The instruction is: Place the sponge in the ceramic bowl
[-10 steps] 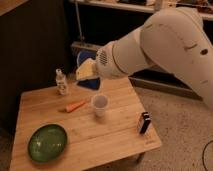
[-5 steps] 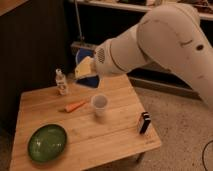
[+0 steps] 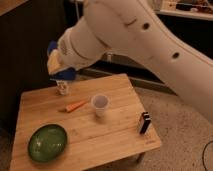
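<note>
Hand (image 3: 59,70) clamped tight on sponge (image 3: 53,61), above counter (image 3: 117,137) at 11 o'clock; ceramic bowl (image 3: 47,143) at 7 o'clock.

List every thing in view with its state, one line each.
gripper: above the table's back left, jaws shut on the sponge
sponge: held, off the table
ceramic bowl: upright, empty
white cup: upright
carrot: lying flat
small bottle: upright
black box: standing on end

Wooden table (image 3: 100,142) on speckled floor (image 3: 186,137), dark wall (image 3: 25,55).
</note>
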`<action>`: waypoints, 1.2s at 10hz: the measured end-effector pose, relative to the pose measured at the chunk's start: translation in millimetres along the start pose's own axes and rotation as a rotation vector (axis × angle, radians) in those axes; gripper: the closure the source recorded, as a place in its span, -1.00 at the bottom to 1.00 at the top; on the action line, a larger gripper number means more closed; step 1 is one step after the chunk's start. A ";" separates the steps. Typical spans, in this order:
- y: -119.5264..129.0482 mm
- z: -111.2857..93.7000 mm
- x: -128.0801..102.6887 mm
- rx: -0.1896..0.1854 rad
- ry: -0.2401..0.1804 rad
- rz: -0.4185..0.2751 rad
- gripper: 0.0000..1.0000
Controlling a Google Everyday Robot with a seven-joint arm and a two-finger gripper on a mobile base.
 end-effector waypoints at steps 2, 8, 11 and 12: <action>-24.8 21.0 -3.3 0.001 -0.041 -0.050 0.62; -91.1 116.1 -54.4 0.049 -0.220 -0.186 0.62; -91.2 152.5 -84.8 0.047 -0.299 -0.209 0.62; -89.9 159.7 -90.6 0.041 -0.311 -0.216 0.62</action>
